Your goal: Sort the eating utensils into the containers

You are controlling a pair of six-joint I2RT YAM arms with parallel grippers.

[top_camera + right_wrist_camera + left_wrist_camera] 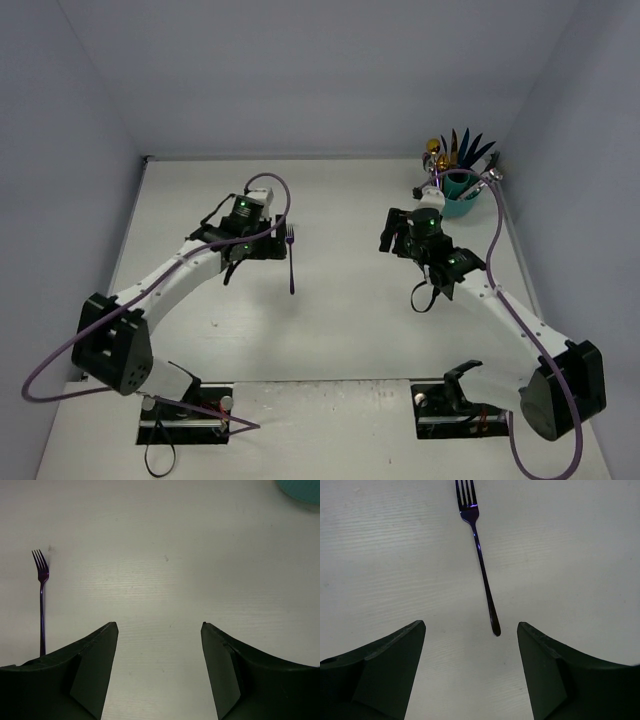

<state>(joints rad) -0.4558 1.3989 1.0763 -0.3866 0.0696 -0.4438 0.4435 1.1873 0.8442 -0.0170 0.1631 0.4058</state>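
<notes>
One dark blue fork [291, 262] lies flat on the white table, tines toward the back. My left gripper [258, 248] hovers just left of it, open and empty. In the left wrist view the fork [482, 570] stretches away ahead, and its handle end lies just beyond the gap of the gripper [471, 625]. My right gripper [393, 230] is open and empty over bare table, with the fork [42, 605] far to its left. The teal container [462, 208] stands at the back right with several utensils [462, 148] upright in it. Its edge [300, 490] shows at the top right of the right wrist view.
Blue-grey walls close in the table at the back and on both sides. The container stands near the right wall. Purple cables loop over both arms [180, 270].
</notes>
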